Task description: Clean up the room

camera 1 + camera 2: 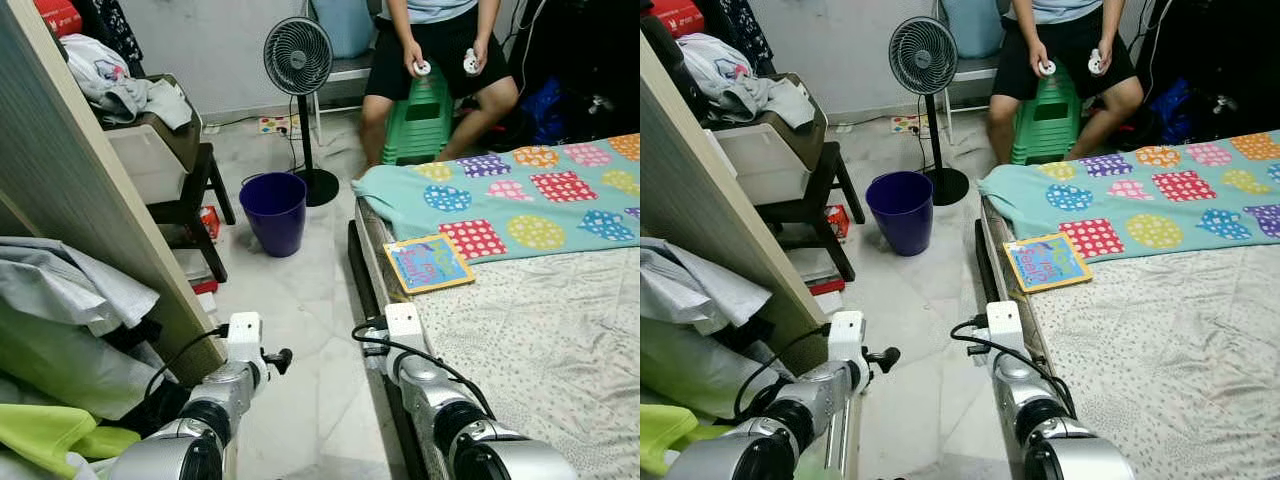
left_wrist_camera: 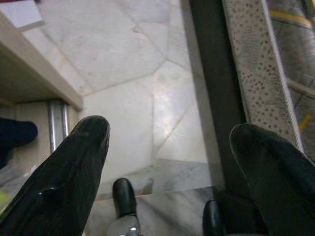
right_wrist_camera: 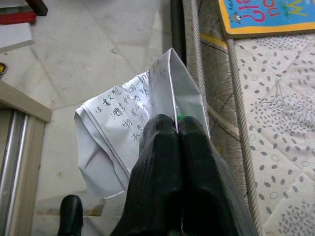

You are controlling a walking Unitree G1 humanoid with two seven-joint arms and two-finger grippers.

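My right gripper (image 3: 176, 129) is shut on a crumpled white sheet of paper (image 3: 118, 132) with handwriting on it. It holds the sheet above the marble floor beside the bed frame. My left gripper (image 2: 172, 132) is open over the floor with nothing between its fingers (image 2: 91, 135). In the head views both silver arms reach forward at the bottom, the left arm (image 1: 235, 375) by the wardrobe panel and the right arm (image 1: 420, 370) along the bed's edge. A purple bin (image 1: 273, 210) stands on the floor ahead.
The bed (image 1: 540, 330) on the right carries a colourful book (image 1: 429, 263) and a spotted teal blanket (image 1: 520, 195). A standing fan (image 1: 298, 60) is behind the bin. A person sits on a green stool (image 1: 420, 115). Clothes (image 1: 60, 300) fill the left shelves.
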